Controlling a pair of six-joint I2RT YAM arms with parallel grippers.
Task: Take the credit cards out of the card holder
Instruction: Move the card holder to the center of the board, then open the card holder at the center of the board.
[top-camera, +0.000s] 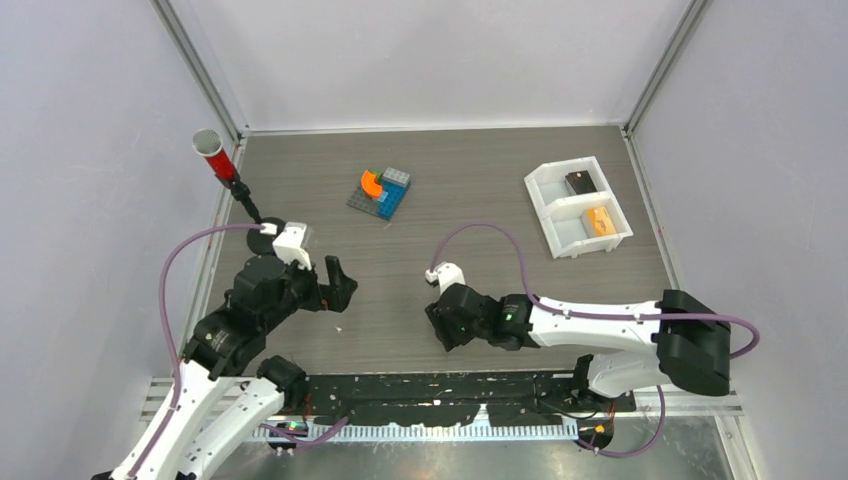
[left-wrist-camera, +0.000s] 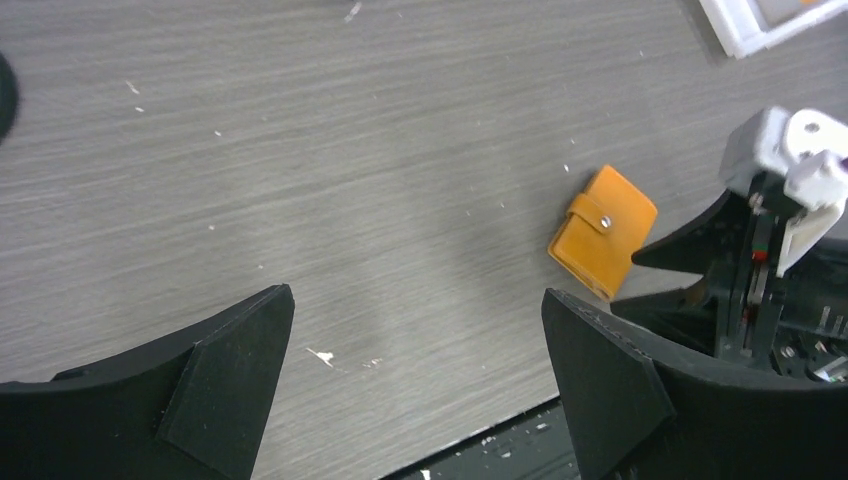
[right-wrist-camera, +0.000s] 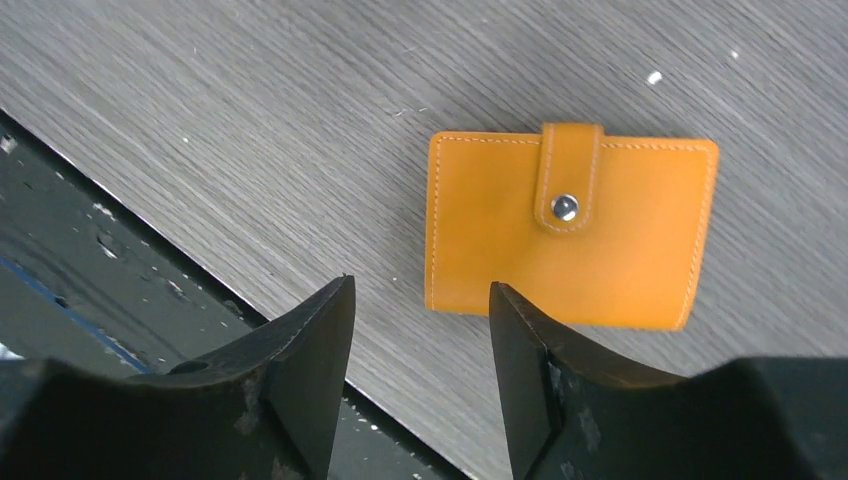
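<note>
The card holder (right-wrist-camera: 570, 230) lies flat and snapped shut on the grey table (right-wrist-camera: 250, 120), with its tab at 12 o'clock in the right wrist view. The right gripper (right-wrist-camera: 420, 295) hangs at the holder's 7 o'clock corner, jaws parted and grasping nothing. The left gripper (left-wrist-camera: 416, 295) gapes wide and empty, well off toward the holder's 9 o'clock. A white tray (top-camera: 541, 208) sits at the table's 2 o'clock.
</note>
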